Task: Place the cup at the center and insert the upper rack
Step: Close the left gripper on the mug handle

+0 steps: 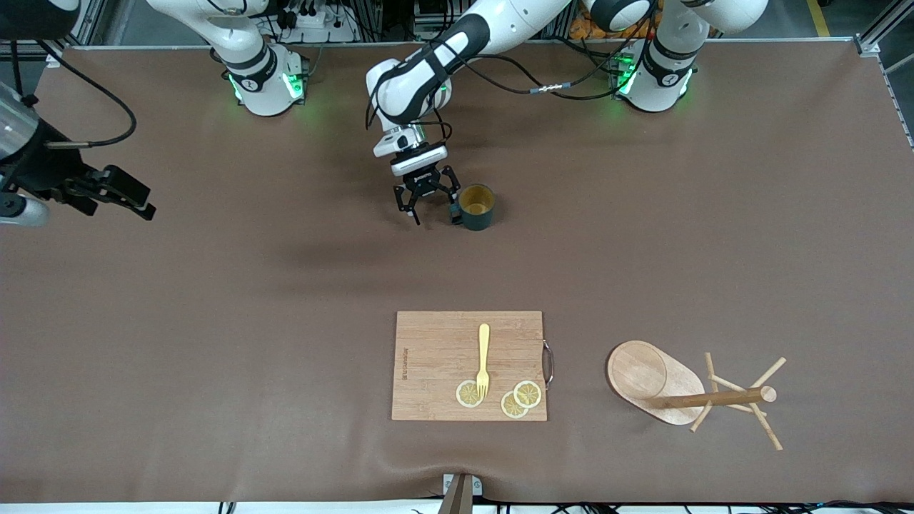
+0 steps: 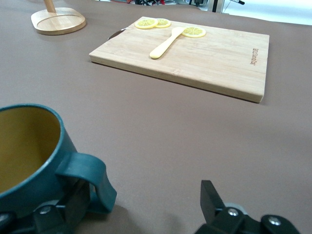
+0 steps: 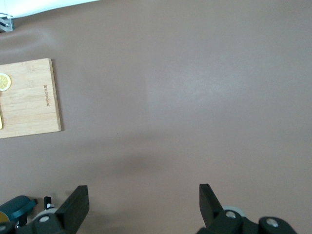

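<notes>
Teal-green glaze and a yellowish-brown inside mark the cup (image 1: 477, 207), which is stood upright on the brown bench (image 1: 214, 300) near its middle, farther from the front camera than the cutting board (image 1: 469, 365). It is judged to be stiff, fairly light, smooth enough to slip, and breakable if knocked over; the small side handle (image 2: 90, 181) or the rim wall is judged the best place for a hold. The left pincer (image 1: 427, 201) is held low just beside the cup with its jaws wide apart; nothing is gripped, though one finger (image 2: 73, 207) is seen at the handle loop, and whether it is touching cannot be told. The right pincer (image 1: 118, 193) is kept waiting over the right arm's end of the bench, likewise spread wide and empty. The upper rack (image 1: 689, 391) is stood near the bench's front edge, toward the left arm's end, beside the board. It is judged light and rigid, with thin pegs that could snap, so the central pole is the better hold. On the board a yellow fork (image 1: 483, 360) and lemon slices (image 1: 510, 398) are laid. Bare bench is left all round the cup, so room for moving is ample; only the front edge near the rack calls for care.
</notes>
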You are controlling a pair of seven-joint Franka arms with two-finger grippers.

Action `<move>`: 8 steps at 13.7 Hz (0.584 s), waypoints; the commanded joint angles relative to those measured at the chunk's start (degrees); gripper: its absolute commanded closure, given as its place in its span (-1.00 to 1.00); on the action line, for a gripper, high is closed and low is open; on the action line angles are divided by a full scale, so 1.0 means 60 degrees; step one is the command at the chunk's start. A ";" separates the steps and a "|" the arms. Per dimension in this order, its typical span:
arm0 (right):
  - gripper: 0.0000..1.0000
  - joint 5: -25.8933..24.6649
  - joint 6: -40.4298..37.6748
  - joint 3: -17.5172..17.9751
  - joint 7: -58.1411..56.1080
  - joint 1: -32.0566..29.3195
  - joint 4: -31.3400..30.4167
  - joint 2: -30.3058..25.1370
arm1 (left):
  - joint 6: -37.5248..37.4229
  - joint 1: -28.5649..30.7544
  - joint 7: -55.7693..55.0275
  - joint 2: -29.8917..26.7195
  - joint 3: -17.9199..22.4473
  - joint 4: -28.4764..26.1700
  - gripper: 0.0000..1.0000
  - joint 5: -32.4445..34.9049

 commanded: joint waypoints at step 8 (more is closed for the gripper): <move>-1.00 -0.0221 -0.0193 -0.0025 -0.0081 0.0015 0.0346 -0.0012 | -0.0185 -0.0134 -0.0330 0.0435 0.0266 0.0260 -1.00 0.1021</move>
